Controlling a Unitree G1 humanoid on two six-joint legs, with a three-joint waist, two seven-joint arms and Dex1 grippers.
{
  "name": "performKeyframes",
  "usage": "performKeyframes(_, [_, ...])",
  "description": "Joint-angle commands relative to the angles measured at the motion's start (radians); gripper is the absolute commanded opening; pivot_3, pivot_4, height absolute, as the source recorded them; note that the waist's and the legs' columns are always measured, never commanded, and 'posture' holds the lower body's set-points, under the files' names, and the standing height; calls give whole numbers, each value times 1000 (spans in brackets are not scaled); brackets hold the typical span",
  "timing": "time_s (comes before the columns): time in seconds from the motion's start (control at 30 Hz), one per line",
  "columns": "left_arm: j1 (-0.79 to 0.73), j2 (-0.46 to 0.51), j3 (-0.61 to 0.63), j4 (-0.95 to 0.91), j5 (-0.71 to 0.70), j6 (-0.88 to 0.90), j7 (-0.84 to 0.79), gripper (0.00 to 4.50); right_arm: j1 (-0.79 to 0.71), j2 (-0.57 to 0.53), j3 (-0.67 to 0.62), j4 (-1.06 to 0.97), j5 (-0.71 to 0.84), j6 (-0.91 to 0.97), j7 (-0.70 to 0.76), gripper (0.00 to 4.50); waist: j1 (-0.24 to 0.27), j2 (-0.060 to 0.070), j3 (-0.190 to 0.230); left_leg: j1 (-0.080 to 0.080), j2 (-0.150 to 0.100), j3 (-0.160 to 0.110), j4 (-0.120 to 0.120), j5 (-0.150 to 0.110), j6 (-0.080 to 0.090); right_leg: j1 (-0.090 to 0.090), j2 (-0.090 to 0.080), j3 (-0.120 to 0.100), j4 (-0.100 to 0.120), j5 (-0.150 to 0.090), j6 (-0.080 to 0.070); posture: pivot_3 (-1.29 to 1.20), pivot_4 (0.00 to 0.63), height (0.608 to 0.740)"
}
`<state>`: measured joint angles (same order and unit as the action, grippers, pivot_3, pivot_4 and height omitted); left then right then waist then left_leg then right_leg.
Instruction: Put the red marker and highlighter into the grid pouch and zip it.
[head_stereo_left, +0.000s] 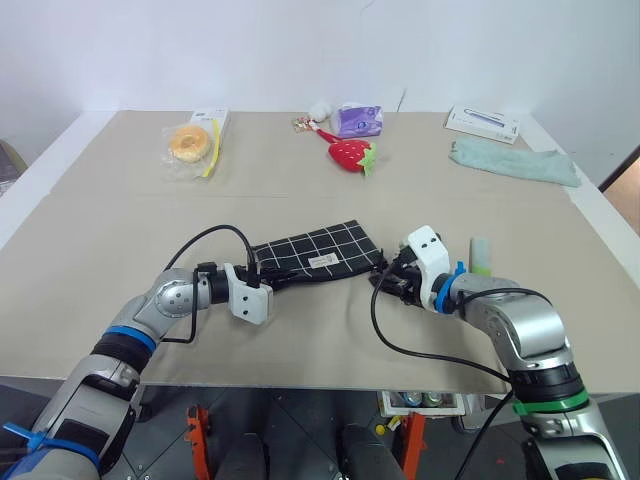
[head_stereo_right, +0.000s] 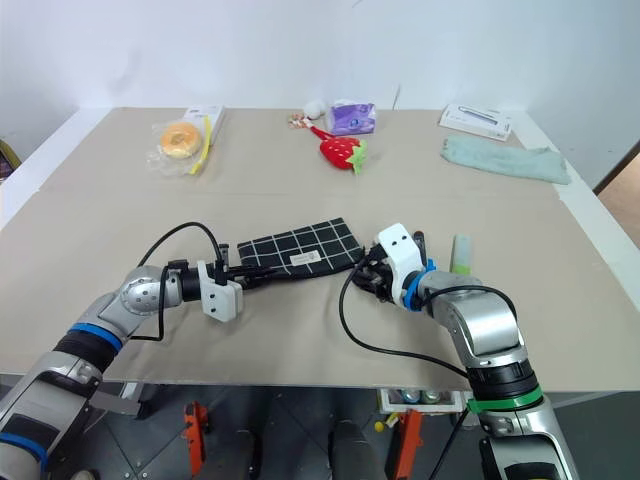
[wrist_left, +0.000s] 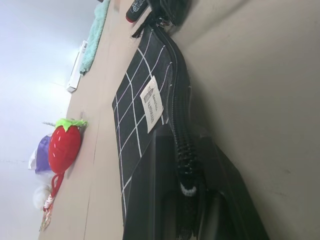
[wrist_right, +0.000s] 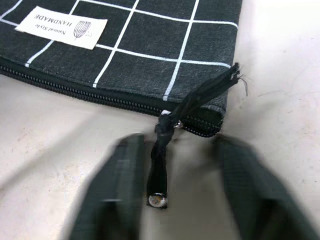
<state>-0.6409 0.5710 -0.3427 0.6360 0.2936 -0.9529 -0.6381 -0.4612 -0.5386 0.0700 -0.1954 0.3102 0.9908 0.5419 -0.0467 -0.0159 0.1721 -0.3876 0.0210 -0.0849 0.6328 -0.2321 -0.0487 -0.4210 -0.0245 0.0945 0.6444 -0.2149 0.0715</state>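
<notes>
Beige table (head_stereo_left: 120, 200) against a white wall was where I had both arms working low and close together. My right gripper (head_stereo_left: 392, 273) had its fingers (wrist_right: 112, 195) apart, one on each side of the zipper pull (wrist_right: 156, 172), which hung in the gap without being pinched. The pull pointed back toward the wrist, so closing straight on it looked to me like the next step. My left gripper (head_stereo_left: 263, 283) was clamped on the opposite end of the grid pouch (head_stereo_left: 320, 250), pinning the zipper edge.

The pouch lay flat between the two hands, its long axis running from one gripper to the other, the slider at the right-hand end. The teeth looked meshed along the length I could see, so I judged it zipped and empty. The red marker (wrist_left: 134, 10) lay on the table just past the pouch's right end. The highlighter (head_stereo_left: 481, 256) lay just beyond my right wrist. Both were nearer the right arm.
</notes>
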Motion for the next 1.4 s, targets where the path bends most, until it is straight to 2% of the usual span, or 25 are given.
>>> performKeyframes(0.03, [24,-3,-6,-26,0,4,1,0,-28,-8,-14,-64,18,27,2,95,0,0,0,0,0,0,0,0,0,0,0,0,0,0,0,0,150,739])
performKeyframes(0.23, [27,-6,-3,-29,3,11,6,0,-43,6,-17,-51,21,22,0,32,0,0,0,0,0,0,0,0,0,0,0,0,0,0,0,0,150,739])
performKeyframes(0.43, [29,-11,-1,-34,0,19,7,0,-23,16,35,-133,67,40,50,32,0,0,0,0,0,0,0,0,0,0,0,0,0,0,0,0,150,739])
performKeyframes(0.73, [31,-27,5,-45,-5,34,4,0,-35,118,106,-140,64,45,3,32,1,0,0,0,0,0,0,0,0,0,0,0,0,0,0,0,150,739])
performKeyframes(0.9, [33,-25,10,-49,-10,40,2,0,-27,35,124,-58,0,-20,25,32,2,0,0,-1,-1,0,1,0,0,0,0,0,0,0,0,0,150,739])
performKeyframes(1.03, [36,-28,13,-57,-17,46,-3,0,-8,-15,217,-77,-38,-40,62,32,1,0,0,0,0,-1,1,0,0,0,0,0,0,0,0,0,150,739])
performKeyframes(1.17, [38,-33,17,-72,-29,58,-6,0,-6,-20,271,-67,-89,-60,56,32,0,-1,-1,0,0,-1,1,0,0,0,0,0,0,0,0,0,150,739])
performKeyframes(1.4, [46,-45,25,-102,-58,80,-13,0,-36,52,307,-70,-101,-53,71,32,-5,-2,-1,2,1,-1,1,0,0,1,1,0,1,1,0,0,150,739])
